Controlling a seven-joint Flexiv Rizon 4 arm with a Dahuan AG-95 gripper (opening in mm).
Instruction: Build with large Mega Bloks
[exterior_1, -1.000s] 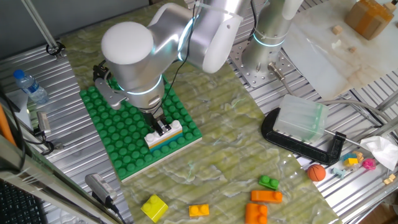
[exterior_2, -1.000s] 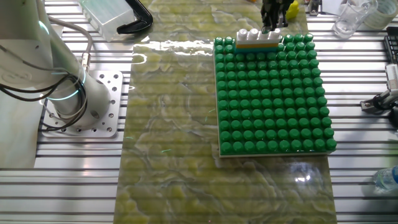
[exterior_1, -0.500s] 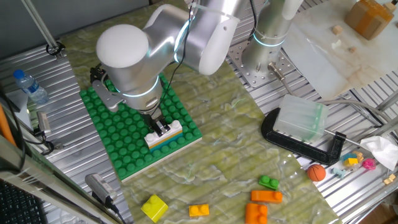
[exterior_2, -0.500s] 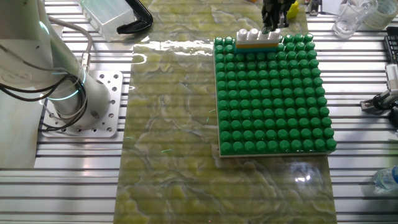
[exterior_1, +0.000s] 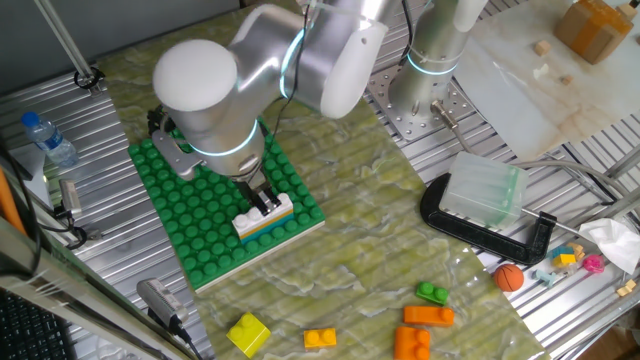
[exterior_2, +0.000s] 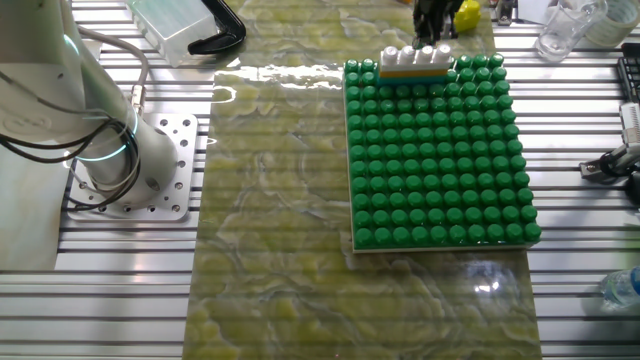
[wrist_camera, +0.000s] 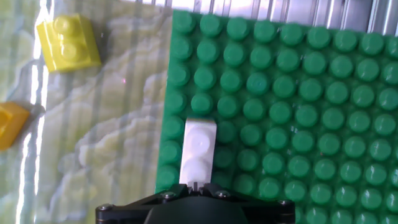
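Green baseplate (exterior_1: 200, 215) lay on the marbled desk (exterior_1: 380, 230). At its edge sat the white-topped brick stack (exterior_1: 268, 217), apparently pressed on for stability. The gripper (exterior_1: 262, 199) stood directly above it; it was closed. Spare bricks (exterior_1: 428, 318) lay apart from the baseplate.

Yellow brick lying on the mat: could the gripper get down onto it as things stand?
Probably yes. The yellow brick lies alone on the mat, nothing on or against it, and the gripper sits just above the white-topped stack.
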